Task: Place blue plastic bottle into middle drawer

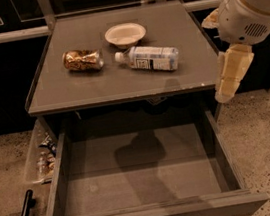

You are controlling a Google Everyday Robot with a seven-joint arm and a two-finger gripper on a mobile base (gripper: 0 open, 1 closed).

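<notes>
The robot's cream-coloured two-finger gripper (225,91) hangs pointing downward from the white arm at the right of the camera view, just off the right front corner of the flat grey tabletop (72,91) and apart from it; whether it is spread or closed cannot be told, but it carries nothing and touches none of the task's things.

Nearest to it, off to its left as the camera sees it and a little farther back, the small clear blue plastic bottle with its white cap and pale blue-white label (148,58) lies on its side on the tabletop, cap pointing away from the gripper; so the bottle is not yet grasped.

Below the gripper and to the same side, the wide deep grey middle drawer (96,186) stands pulled fully out beneath the tabletop, its flat bottom bare apart from shadow; opening appears to be done, and nothing seems to block the drop.

Farther from the gripper, just behind the bottle's cap, sits a small shallow white bowl (125,34); beyond the bottle lies a dented gold-brown metal can (83,60) on its side, near the cap but apart from it; farthest off, beside the drawer's far wall, is a narrow clear bin of small packets (39,157).

Judged from this, the task is at an early stage; reaching, grasping, carrying and releasing the bottle into the drawer are all left.
</notes>
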